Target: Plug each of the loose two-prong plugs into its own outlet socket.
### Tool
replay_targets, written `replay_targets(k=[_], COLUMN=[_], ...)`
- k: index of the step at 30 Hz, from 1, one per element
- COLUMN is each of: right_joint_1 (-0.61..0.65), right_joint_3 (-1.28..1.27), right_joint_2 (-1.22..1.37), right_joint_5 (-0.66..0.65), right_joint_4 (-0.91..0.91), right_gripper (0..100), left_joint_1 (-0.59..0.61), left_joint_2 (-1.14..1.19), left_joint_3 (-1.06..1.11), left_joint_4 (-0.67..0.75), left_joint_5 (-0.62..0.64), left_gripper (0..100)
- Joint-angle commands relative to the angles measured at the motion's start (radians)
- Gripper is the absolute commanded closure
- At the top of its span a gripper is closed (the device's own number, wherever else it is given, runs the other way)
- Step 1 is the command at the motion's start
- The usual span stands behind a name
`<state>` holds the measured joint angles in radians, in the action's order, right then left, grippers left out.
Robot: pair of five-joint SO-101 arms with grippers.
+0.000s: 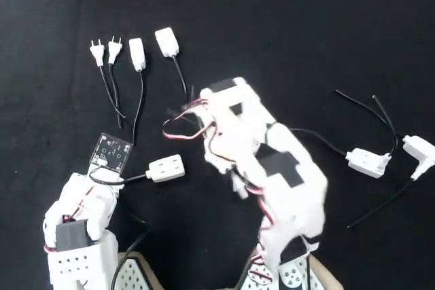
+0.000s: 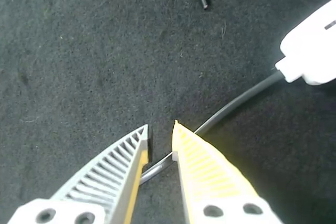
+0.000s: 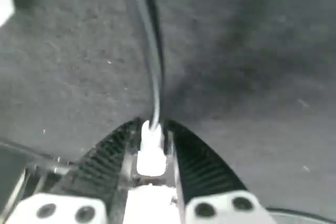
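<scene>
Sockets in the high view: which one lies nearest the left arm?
The socket at lower left, its cable reaching the left pincer; others lie farther off.

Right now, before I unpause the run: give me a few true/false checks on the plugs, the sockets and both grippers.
1. Two two-prong plugs lie loose side by side, in no socket. True.
2. The right gripper is open and empty. False: it is shut on a white connector.
3. The left gripper is closed on the black cable of a white socket. False: it is partly open, with the cable beneath its fingers.
4. The black board lies on top of that socket. False: it lies beside the socket, apart from it.
</scene>
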<state>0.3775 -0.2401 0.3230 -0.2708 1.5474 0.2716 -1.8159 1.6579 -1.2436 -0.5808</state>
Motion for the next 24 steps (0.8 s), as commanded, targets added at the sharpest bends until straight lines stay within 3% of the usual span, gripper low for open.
replay_targets(k=[1,5,12,19,24], right_joint_1=[-0.048,-0.043,0.114,0.199,0.275], right_joint_3=[-0.088,-0.283,-0.641,-0.905,-1.084], right_joint_2=[-0.248,-0.476,-0.809,-1.113,-1.283], right_joint_5=[0.015,0.097,0.176,0.186,0.381], right_joint_4=[-0.095,-0.292,-0.677,-0.867,-1.053], right_gripper=[98.6,98.6,98.6,98.6,98.6], left_joint_1=[0.001,0.001,0.001,0.001,0.001], left_joint_2=[0.000,0.000,0.000,0.000,0.000], left_joint_3=[-0.002,-0.002,-0.002,-0.002,-0.002], left_joint_4=[-0.005,-0.005,-0.005,-0.005,-0.005], left_joint_5=[-0.005,-0.005,-0.005,-0.005,-0.005], left_gripper=[91,91,91,91,91])
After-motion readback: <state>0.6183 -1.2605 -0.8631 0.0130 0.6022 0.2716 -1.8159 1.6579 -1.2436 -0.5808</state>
